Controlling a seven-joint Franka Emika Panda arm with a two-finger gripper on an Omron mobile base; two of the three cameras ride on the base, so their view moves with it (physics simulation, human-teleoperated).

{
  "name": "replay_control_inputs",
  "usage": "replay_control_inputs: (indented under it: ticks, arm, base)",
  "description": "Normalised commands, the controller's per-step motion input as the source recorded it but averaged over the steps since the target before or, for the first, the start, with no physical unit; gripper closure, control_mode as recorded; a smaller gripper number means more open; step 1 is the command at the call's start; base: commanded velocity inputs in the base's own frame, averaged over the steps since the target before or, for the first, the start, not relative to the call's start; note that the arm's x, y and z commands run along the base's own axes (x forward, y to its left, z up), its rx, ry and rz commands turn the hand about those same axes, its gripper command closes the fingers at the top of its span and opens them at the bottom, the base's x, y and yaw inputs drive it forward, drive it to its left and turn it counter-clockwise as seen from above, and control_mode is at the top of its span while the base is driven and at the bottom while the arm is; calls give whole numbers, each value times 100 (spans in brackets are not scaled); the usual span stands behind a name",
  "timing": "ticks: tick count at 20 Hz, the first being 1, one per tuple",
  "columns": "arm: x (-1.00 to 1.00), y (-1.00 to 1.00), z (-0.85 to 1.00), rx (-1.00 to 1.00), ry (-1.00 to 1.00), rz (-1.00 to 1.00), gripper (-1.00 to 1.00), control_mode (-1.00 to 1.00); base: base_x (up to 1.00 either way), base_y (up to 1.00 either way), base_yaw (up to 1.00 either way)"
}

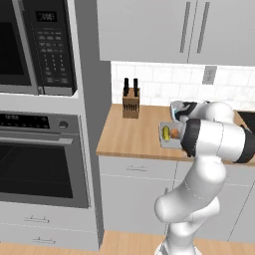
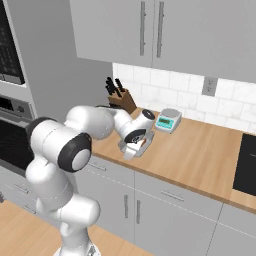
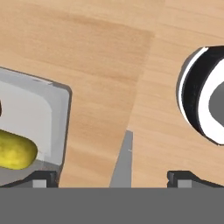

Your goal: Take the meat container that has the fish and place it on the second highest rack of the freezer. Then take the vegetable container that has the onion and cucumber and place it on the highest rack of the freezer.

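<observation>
Hovering with jaws fully spread and empty, the gripper (image 3: 112, 177) sits above the wooden counter (image 3: 96, 57) just beside the vegetable container (image 3: 39, 109) holding the cucumber (image 3: 15, 151); centre over the tray rim before descending.

A wooden counter (image 1: 127, 137) carries a knife block (image 1: 131, 102) by the tiled wall, a grey tray (image 1: 166, 133) of produce near its front edge, and a scale (image 2: 167, 120) further along.
</observation>
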Motion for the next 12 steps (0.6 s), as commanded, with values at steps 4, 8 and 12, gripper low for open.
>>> replay_control_inputs:
  ticks: [4, 8, 12]
  arm:
    - [21, -1, -19, 0, 0, 0, -100, -100]
    - [20, 0, -20, 0, 0, 0, -100, -100]
    - [14, 0, -19, 0, 0, 0, -100, -100]
  base:
    - [0, 0, 0]
    - [0, 0, 0]
    - [0, 0, 0]
